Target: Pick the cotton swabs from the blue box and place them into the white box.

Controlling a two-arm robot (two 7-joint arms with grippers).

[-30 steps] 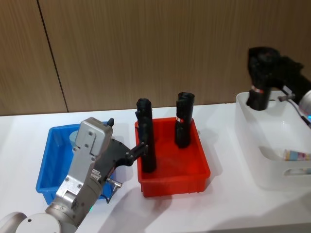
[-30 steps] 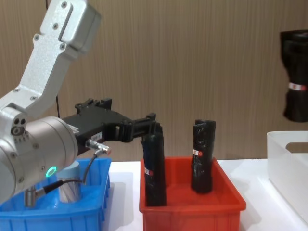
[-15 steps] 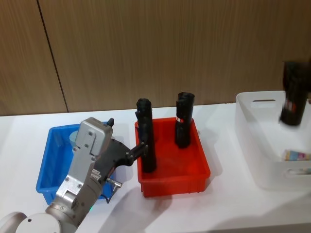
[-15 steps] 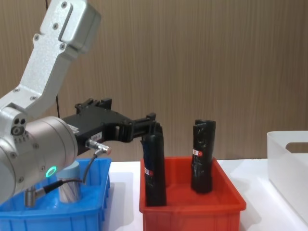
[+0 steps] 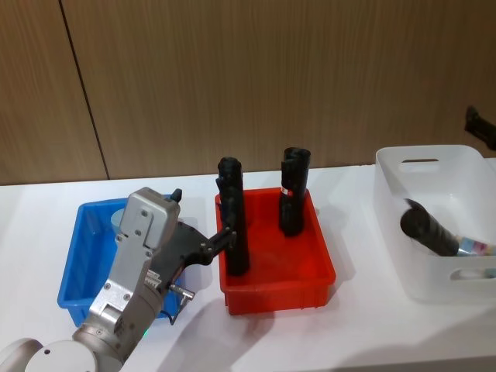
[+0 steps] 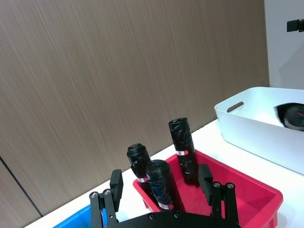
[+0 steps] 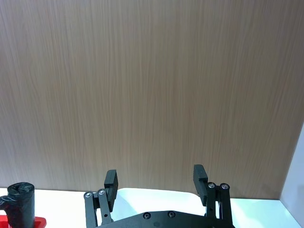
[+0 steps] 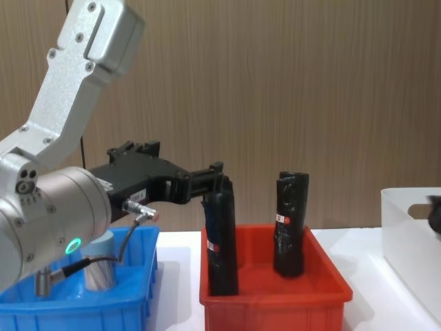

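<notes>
Left gripper (image 6: 161, 187) hovers by the red bin, jaws spread wide, empty. Right gripper (image 7: 156, 184) likewise spread, empty, near the white box (image 5: 434, 232). 1 cotton swab tub (image 8: 101, 265) stands in the blue box: probably light, smooth, rigid; grip its sides below the lid.

We are seeing a glossy bright blue plastic bin (image 5: 77, 256), a shiny red plastic bin (image 5: 277, 287), a translucent white plastic box (image 5: 403, 232), wrinkled black film rolls (image 5: 293, 194), a matt wood-grain wall panel (image 5: 248, 77) and a smooth white worktop (image 5: 310, 333).
</notes>
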